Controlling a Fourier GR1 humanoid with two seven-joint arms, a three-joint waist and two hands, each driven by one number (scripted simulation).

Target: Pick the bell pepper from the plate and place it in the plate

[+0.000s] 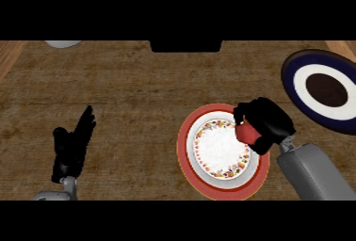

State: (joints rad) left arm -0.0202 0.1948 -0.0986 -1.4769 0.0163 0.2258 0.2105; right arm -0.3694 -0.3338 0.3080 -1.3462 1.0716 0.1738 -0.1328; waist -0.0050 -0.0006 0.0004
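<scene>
A red bell pepper (pixel 246 133) shows between the curled fingers of my right hand (pixel 266 121), which is shut on it over the right rim of the red-rimmed plate (pixel 191 141). That plate has a white centre with a flowered ring. A second plate (pixel 300 77), dark blue with a white ring and a dark brown centre, lies at the far right. My left hand (pixel 71 146) rests open at the lower left, fingers pointing up, apart from both plates.
A grey rounded object (pixel 62 44) peeks in at the top left edge. A black block (pixel 185 45) sits at the top middle. The counter (pixel 139 84) is brown and wood-grained, with paler strips at both upper corners.
</scene>
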